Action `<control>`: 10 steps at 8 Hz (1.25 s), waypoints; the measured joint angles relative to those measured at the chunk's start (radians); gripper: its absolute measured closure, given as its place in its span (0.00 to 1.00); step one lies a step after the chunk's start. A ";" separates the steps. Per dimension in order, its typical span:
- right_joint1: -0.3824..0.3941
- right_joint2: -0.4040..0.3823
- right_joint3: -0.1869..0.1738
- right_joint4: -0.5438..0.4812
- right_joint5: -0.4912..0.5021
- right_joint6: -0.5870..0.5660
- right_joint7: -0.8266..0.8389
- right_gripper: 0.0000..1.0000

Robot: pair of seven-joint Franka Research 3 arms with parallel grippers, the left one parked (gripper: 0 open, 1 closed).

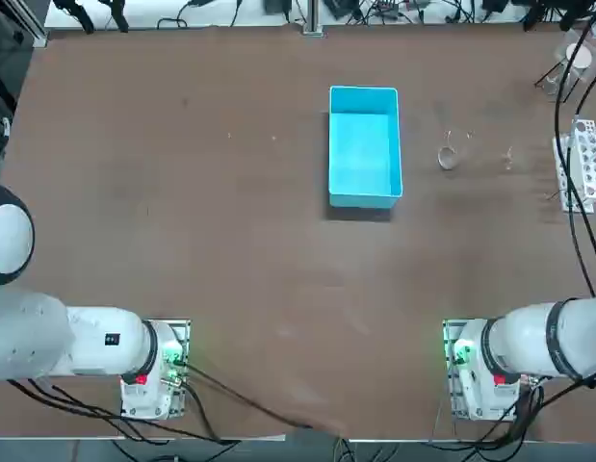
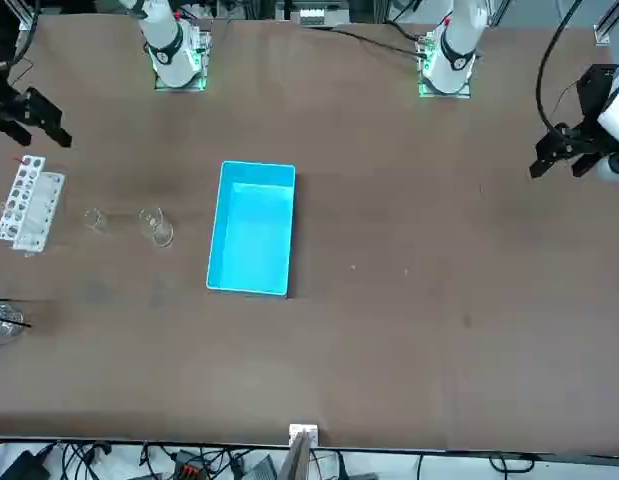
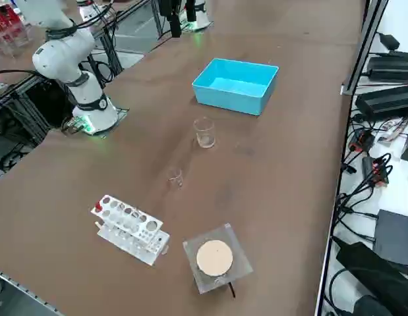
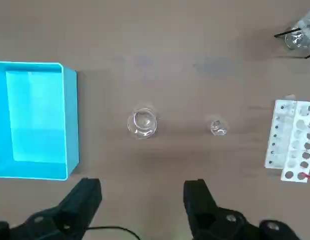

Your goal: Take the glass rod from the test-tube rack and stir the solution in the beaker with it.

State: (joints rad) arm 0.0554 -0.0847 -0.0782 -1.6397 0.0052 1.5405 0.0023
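Note:
The white test-tube rack [image 4: 294,147] lies near the table's right edge [image 1: 586,164] [image 2: 29,205] [image 3: 131,230]. I cannot make out the glass rod in it; only a small red mark shows at one corner. The beaker [image 4: 142,122] [image 3: 204,133] stands upright between the rack and the blue bin [image 1: 449,157] [image 2: 156,226]. My right gripper [image 4: 143,184] hangs high above the table on the robot's side of the beaker and rack [image 2: 44,125]. It is open, with nothing between its fingers.
A smaller clear vessel [image 4: 218,127] stands between the beaker and the rack. The blue bin [image 1: 364,159] sits mid-table. A clear square base with a round tan disc [image 3: 215,258] stands beyond the rack, near the far right corner. Black cables hang along the right edge.

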 joint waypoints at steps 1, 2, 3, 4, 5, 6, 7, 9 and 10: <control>0.000 0.000 0.000 0.000 0.000 0.000 -0.001 0.00; 0.000 0.000 0.000 0.000 0.000 -0.001 -0.001 0.00; 0.000 0.000 0.000 0.000 0.000 -0.002 -0.003 0.00; 0.000 0.000 0.000 0.000 0.000 -0.009 -0.004 0.00; 0.000 0.000 0.000 0.000 0.000 -0.025 -0.004 0.00; 0.000 0.001 0.000 0.000 0.000 -0.044 -0.004 0.00; 0.000 0.002 0.000 0.000 0.000 -0.052 -0.004 0.00; 0.000 0.009 0.000 0.000 0.000 -0.067 -0.004 0.00; 0.000 0.022 0.000 0.000 -0.001 -0.090 -0.004 0.00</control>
State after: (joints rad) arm 0.0553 -0.0631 -0.0783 -1.6393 0.0047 1.4503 -0.0016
